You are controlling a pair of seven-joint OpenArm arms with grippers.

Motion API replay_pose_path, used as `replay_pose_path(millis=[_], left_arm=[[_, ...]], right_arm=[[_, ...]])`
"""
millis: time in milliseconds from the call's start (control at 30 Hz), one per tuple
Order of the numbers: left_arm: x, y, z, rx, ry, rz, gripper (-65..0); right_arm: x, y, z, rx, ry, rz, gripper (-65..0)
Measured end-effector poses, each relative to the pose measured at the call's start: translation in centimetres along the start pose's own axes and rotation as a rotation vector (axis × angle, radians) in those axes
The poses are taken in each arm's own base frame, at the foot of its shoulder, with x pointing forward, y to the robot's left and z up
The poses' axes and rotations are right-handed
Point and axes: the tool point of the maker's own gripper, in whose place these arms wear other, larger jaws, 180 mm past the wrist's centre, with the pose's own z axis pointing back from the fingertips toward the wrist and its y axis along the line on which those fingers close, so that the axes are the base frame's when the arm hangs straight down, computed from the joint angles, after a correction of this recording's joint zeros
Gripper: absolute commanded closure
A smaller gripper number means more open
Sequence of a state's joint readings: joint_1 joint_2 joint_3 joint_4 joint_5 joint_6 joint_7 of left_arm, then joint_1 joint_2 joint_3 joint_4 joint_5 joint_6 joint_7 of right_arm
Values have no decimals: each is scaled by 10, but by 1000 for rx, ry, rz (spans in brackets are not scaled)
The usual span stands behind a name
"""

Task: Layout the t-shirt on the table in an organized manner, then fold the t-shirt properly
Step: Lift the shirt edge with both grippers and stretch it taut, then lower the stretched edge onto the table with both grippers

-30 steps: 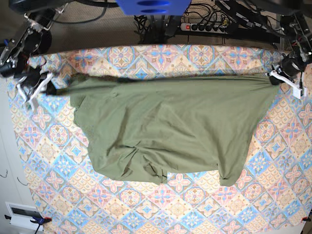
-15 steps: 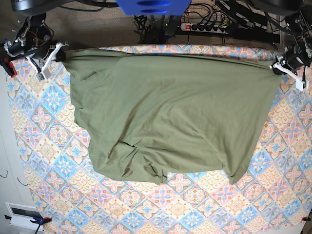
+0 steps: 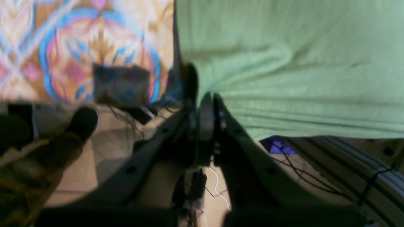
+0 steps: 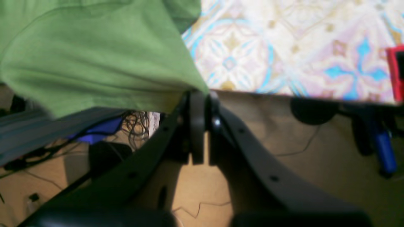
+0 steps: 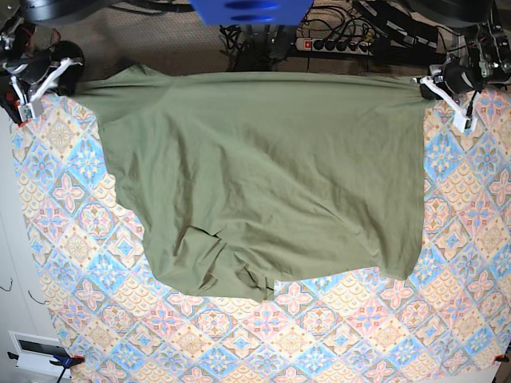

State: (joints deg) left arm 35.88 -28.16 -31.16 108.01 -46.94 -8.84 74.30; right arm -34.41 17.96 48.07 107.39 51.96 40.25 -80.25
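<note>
The olive-green t-shirt (image 5: 263, 179) is stretched wide across the far half of the table (image 5: 343, 335), its top edge pulled taut along the far table edge. My left gripper (image 5: 428, 84) is shut on the shirt's far right corner; the left wrist view shows the cloth (image 3: 300, 69) pinched in that gripper (image 3: 206, 101). My right gripper (image 5: 65, 80) is shut on the far left corner, and the right wrist view shows green fabric (image 4: 94, 56) clamped in it (image 4: 202, 94). The shirt's near hem (image 5: 239, 283) lies bunched and wrinkled.
Beyond the far table edge are a blue mount (image 5: 251, 11), a power strip (image 5: 339, 44) and cables on the floor. A red clamp (image 4: 396, 74) grips the table edge near my right gripper. A white box (image 5: 36, 351) sits at the near left.
Both grippers have carried the shirt's corners away toward the far edge and to the left. The cloth was already a wide sheet and has been drawn farther toward the far edge.
</note>
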Motion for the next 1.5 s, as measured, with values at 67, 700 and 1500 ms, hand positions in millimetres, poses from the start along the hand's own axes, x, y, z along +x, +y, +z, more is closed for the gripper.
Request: replay_pose_path(millis=[67, 700, 1500], left_arm=[[-6, 0, 0, 1, 19, -2, 0], [-38, 10, 36, 52, 66, -24, 0], [83, -30, 31, -111, -340, 118, 0]], right_arm=[[-10, -4, 7, -5, 10, -30, -3], [-42, -10, 39, -1, 46, -88, -3], [93, -12, 18, 17, -346, -50, -3]])
